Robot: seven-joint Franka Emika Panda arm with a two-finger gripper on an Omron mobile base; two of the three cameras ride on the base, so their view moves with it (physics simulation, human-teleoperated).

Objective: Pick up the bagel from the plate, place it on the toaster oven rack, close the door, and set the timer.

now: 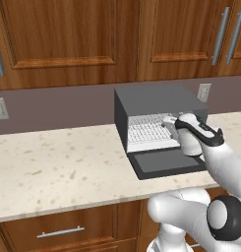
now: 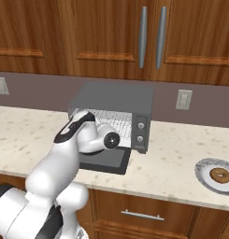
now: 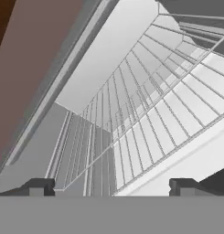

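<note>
Your bagel (image 2: 221, 175) sits on the plate (image 2: 203, 176) at the oven's four o'clock, well apart. The toaster oven (image 2: 117, 99) stands with its door (image 2: 104, 161) dropped flat. The arm reaches forward, gripper (image 3: 111, 185) spread wide (nothing between the tips) at the toaster oven rack (image 3: 145, 119).

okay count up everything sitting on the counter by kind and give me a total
Toaster oven: 1
Plate: 1
Bagel: 1, lying on the plate
Total: 3
</note>
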